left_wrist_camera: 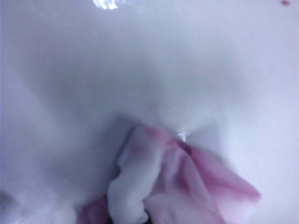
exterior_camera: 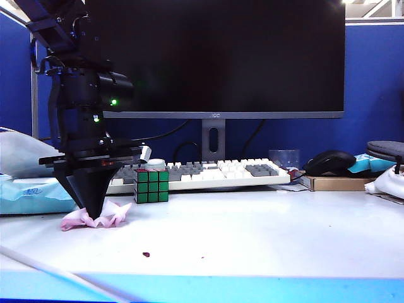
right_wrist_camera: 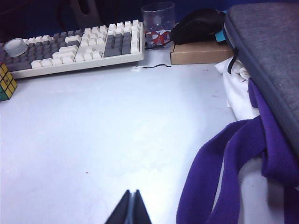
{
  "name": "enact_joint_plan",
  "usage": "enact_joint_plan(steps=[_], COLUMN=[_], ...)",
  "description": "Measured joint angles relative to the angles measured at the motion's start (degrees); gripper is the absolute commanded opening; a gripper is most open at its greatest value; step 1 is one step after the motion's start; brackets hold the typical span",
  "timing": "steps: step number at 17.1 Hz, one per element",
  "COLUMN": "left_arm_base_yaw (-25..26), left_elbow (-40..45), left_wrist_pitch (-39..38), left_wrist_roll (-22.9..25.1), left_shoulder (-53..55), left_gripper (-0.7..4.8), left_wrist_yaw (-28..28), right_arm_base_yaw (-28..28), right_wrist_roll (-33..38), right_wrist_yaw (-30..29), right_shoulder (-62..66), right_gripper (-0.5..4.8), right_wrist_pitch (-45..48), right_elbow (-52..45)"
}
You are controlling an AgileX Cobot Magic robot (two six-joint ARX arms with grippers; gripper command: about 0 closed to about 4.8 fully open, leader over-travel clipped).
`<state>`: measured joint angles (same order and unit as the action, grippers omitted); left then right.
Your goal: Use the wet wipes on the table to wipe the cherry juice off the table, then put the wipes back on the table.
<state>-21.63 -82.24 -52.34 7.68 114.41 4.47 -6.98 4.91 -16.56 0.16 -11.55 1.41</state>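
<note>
The wet wipes (exterior_camera: 117,215), a wrinkled white and pink wad, lie on the white table (exterior_camera: 252,227) at the left, just in front of the puzzle cube (exterior_camera: 151,185). My left gripper (exterior_camera: 95,213) points straight down and is shut on the wipes, pressing them to the table. The left wrist view is mostly white table, with the wipes (left_wrist_camera: 177,186) at the lower middle and no fingers in sight. A dark red speck of cherry juice (exterior_camera: 146,254) lies near the front edge, to the right of the wad; the same speck (left_wrist_camera: 285,3) shows in the left wrist view. My right gripper (right_wrist_camera: 132,193) is shut and empty above bare table, with a tiny juice speck (right_wrist_camera: 87,172) nearby.
A keyboard (exterior_camera: 208,172), a monitor (exterior_camera: 214,57) and a black mouse (exterior_camera: 329,161) stand at the back. A pale blue packet (exterior_camera: 31,196) lies at the far left. Beside the right gripper are a purple strap (right_wrist_camera: 219,163), a grey bag (right_wrist_camera: 271,56) and a cardboard box (right_wrist_camera: 201,51).
</note>
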Motion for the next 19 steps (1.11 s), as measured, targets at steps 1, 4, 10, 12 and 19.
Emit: enact_joint_plan(steps=[1,4,10,12,19], left_arm_base_yaw=[0.0,-3.8,-14.0,-15.4,-14.0], left_elbow=[0.0,0.4,1.2,1.3,1.2], left_wrist_pitch=[-0.2,-2.1,-2.9,-2.8,3.4], left_wrist_roll=[0.0,0.3,1.2,1.6,-2.0], left_shoulder=[0.0,0.1,1.2,1.2,-3.5], left_gripper=[-0.06,-0.06,-0.06,-0.05,1.05], left_wrist_yaw=[1.4,10.2,23.0,24.1,22.7], right_arm_base_yaw=[0.0,0.0,0.0,0.0,0.0], right_wrist_roll=[0.0,0.0,0.0,0.0,0.0], right_wrist_yaw=[0.0,0.0,0.0,0.0,0.0], right_shoulder=[0.0,0.0,0.0,0.0,0.0], right_gripper=[-0.01,-0.01,-0.01,-0.01,-0.01], right_wrist_pitch=[0.0,0.0,0.0,0.0,0.0], right_elbow=[0.0,0.0,0.0,0.0,0.0])
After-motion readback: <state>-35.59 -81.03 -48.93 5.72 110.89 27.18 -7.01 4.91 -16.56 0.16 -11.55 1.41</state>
